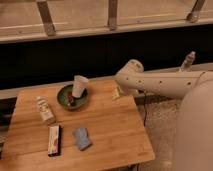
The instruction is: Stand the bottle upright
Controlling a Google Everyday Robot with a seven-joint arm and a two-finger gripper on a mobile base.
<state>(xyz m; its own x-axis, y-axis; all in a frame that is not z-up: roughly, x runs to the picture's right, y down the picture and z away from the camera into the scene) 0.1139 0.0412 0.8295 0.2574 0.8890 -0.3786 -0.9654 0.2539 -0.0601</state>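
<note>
Wooden table point(112, 132), bottle point(45, 110) at left, tool point(118, 93) well apart, right

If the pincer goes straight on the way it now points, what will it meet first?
The pincer hangs over the far corner of the wooden table, seemingly pointing down, so it would likely meet the bare wood first; depth is unclear. The bottle lies well aside, across the table.

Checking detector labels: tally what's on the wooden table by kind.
Bottle: 1
Green bowl: 1
Paper cup: 1
Blue sponge: 1
Snack packet: 1
Red item in bowl, unclear: 1
Total: 6
Gripper sits at the table's far right edge.
</note>
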